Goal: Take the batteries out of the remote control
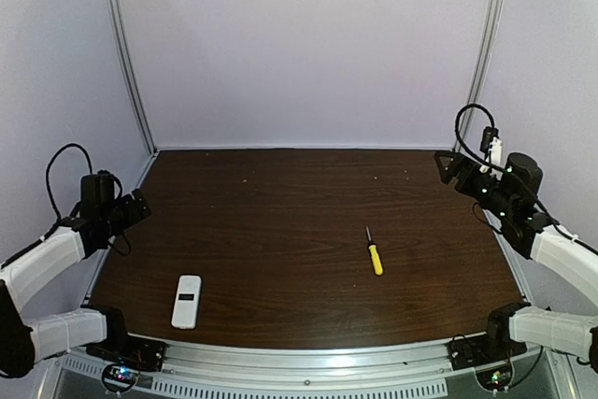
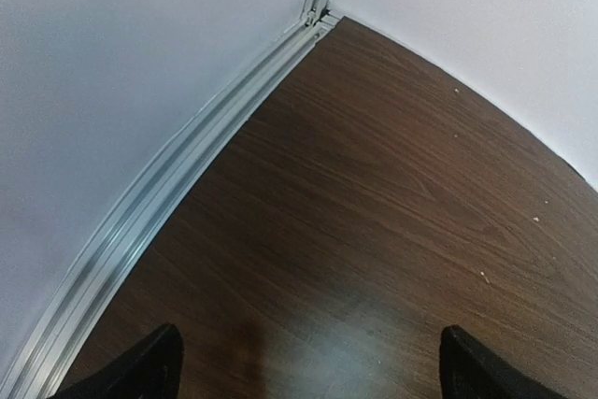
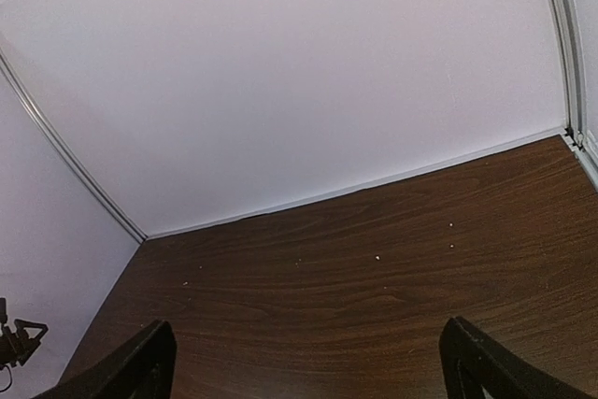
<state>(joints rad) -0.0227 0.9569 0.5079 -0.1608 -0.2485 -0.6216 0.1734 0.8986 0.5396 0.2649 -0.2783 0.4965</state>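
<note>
Look at the top view first. The remote control (image 1: 187, 301) lies flat on the brown counter (image 1: 280, 193), in the lower left of the picture, near the front edge. It is white, and its small dark window faces up. Nothing touches it.

A screwdriver (image 1: 374, 253) with a yellow handle lies right of the middle. Its thin dark tip points to the back of the counter. It is well apart from the remote control.

Your left hand (image 1: 136, 206) hangs over the left edge of the counter, at the middle left of the picture. It is up and away from the remote control. In the left wrist view its two black fingers (image 2: 140, 366) are spread wide, with only bare wood and a metal rail (image 2: 177, 193) under them.

Your right hand (image 1: 448, 167) hangs over the right side of the counter, toward the back, at the middle right of the picture. In the right wrist view its fingers (image 3: 140, 362) are spread wide too, and they pinch nothing. That view shows bare wood and the pale back wall (image 3: 280, 72).

A small dark shape (image 3: 17, 341) sits at the lower left edge of the right wrist view. It may be your other hand, but it is too small to tell.
</note>
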